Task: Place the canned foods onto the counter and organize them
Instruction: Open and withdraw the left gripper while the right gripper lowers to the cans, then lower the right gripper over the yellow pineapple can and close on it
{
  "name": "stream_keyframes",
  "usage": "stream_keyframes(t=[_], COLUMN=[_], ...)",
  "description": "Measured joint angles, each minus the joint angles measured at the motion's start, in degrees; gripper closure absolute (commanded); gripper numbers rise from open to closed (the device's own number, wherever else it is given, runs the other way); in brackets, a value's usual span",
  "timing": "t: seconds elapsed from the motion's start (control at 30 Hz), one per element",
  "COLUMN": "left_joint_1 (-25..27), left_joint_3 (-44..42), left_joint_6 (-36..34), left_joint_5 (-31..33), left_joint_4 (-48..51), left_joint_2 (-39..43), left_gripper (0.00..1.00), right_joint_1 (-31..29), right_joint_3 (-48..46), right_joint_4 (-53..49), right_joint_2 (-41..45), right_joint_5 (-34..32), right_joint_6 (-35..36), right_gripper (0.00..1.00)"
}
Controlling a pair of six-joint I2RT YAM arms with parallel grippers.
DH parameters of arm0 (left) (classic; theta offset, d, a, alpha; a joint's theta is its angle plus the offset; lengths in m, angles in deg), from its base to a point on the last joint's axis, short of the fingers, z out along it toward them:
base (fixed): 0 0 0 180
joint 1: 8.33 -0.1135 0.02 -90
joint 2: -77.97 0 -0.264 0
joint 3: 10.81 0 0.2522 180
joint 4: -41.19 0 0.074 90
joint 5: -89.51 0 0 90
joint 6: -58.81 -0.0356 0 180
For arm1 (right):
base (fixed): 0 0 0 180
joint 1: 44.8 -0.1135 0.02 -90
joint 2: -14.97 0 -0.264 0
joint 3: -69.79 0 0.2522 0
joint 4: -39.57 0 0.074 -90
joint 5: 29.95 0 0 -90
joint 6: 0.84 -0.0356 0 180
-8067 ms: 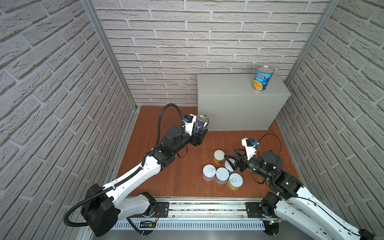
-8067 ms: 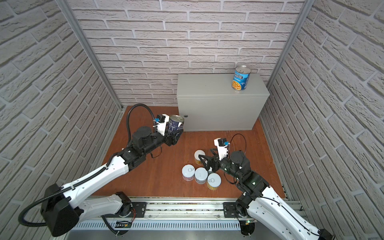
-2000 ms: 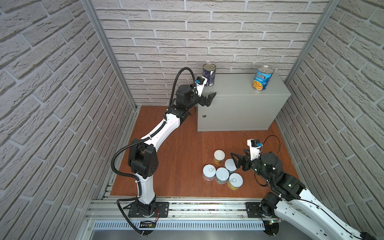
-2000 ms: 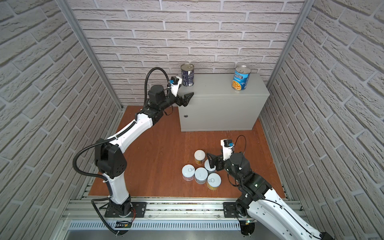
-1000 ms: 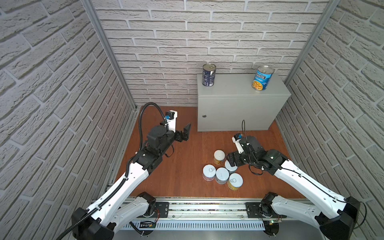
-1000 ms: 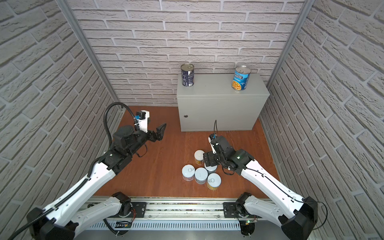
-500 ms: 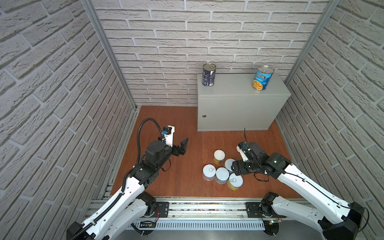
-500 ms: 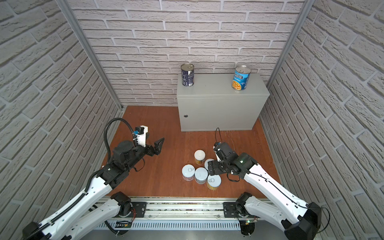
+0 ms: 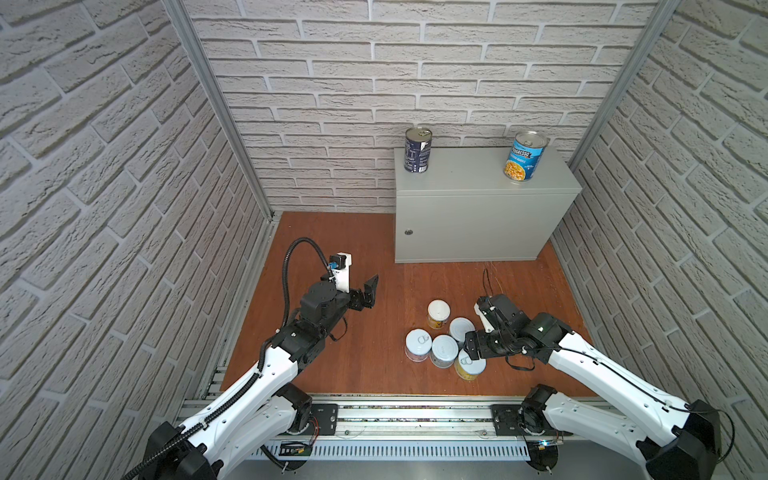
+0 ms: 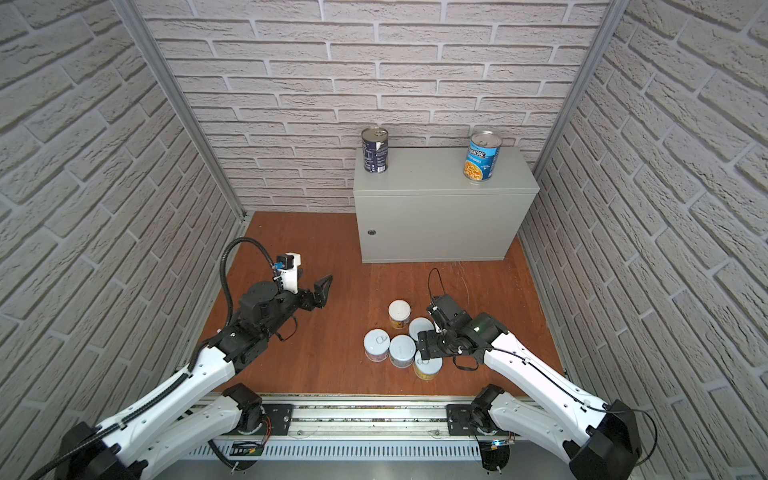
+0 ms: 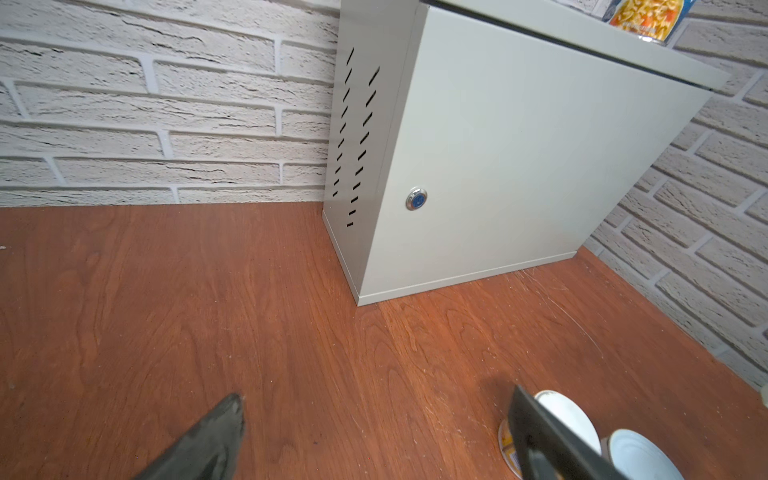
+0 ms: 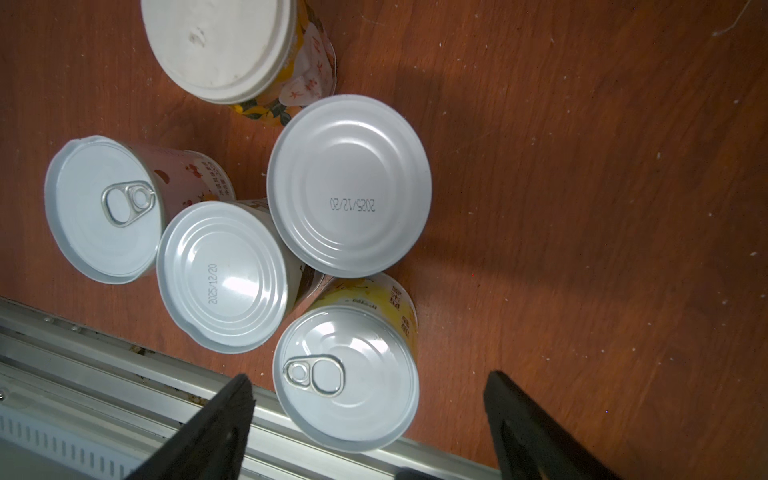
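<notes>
Right gripper (image 12: 369, 379): jaws wide, nothing held, pointing down over the cluster of short cans on the wooden floor (image 12: 582, 208). The yellow pull-tab can (image 12: 347, 409) stands upright in the gap between my two fingers, with clear floor showing either side (neither pad touches it, as far as the wrist view shows). Just beyond my fingertips are two plain-lidded cans with stamped dates: one (image 12: 349, 185) straight ahead, one (image 12: 222, 276) ahead and off to the side, both crowded close to the yellow can. Further out past those are a pink pull-tab can (image 12: 104, 208) and a white-lidded can (image 12: 220, 45) with a yellow label.

Left gripper (image 9: 369, 293): jaws spread full, empty, hanging above bare floor, well apart from the cluster. The counter (image 9: 469, 176) stands well ahead of this hand, the round lock (image 11: 416, 198) on its front turned toward me. On its top, far from both hands: dark navy can (image 9: 418, 150) near one end, blue Progresso can (image 9: 525, 157) near the other, both upright
</notes>
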State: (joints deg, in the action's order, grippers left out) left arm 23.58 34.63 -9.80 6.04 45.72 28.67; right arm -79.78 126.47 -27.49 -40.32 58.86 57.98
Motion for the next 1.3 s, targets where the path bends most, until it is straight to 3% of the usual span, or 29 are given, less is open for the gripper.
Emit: stream_keyframes(t=[0.57, 1.3], left_joint_1=[0.0, 0.0], left_joint_3=[0.0, 1.4], left_joint_6=[1.4, 2.5], left_joint_5=[0.5, -0.6], left_joint_4=[-1.2, -1.5], left_joint_2=[-3.2, -7.5], left_gripper=[0.02, 0.02], right_joint_1=[0.0, -0.2], right_joint_3=[-2.5, -2.9], right_joint_4=[2.1, 2.1], right_joint_2=[-1.4, -2.6], right_joint_5=[-0.4, 3.9], right_joint_6=[-1.5, 0.0], right_gripper=[0.13, 0.12])
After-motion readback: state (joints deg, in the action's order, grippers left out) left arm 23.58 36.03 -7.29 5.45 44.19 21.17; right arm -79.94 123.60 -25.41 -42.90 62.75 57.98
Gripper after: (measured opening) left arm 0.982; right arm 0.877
